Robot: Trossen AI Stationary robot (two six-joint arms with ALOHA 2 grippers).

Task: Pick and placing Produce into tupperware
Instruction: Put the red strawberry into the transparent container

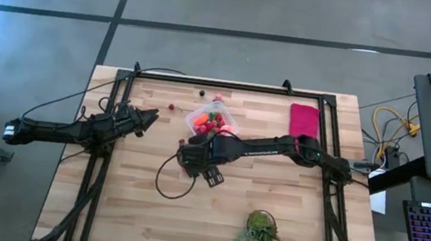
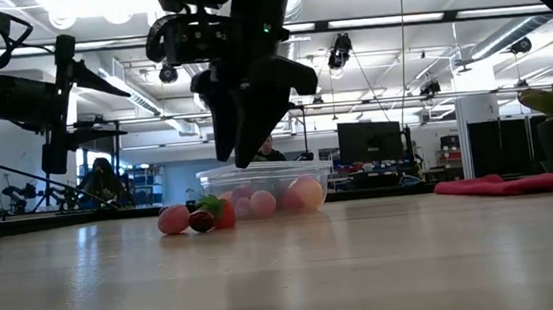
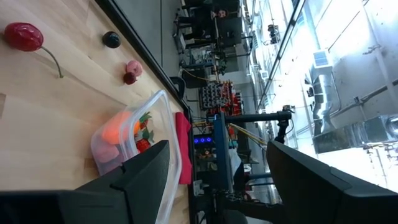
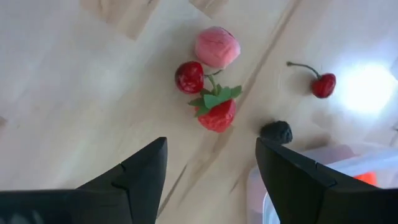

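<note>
The clear tupperware (image 1: 209, 122) stands on the table at mid-far and holds several red, pink and orange produce pieces; it also shows in the low view (image 2: 264, 188). A pink piece (image 4: 217, 47), a red cherry (image 4: 189, 77) and a strawberry with green leaves (image 4: 217, 114) lie together on the table beside it. A stemmed cherry (image 4: 323, 85) and a black berry (image 4: 276, 131) lie close by. My right gripper (image 4: 211, 180) is open and empty, hanging above this cluster with its fingers pointing down (image 2: 249, 127). My left gripper (image 1: 146, 118) is open and empty at the table's left.
A magenta cloth (image 1: 304, 119) lies at the far right. A green spiky plant (image 1: 260, 229) stands near the front edge. Loose pieces lie toward the far edge: a red cherry (image 1: 172, 107), a black one (image 1: 201, 92) and a pink one (image 1: 218, 98). A black cable (image 1: 163, 181) loops beside my right gripper.
</note>
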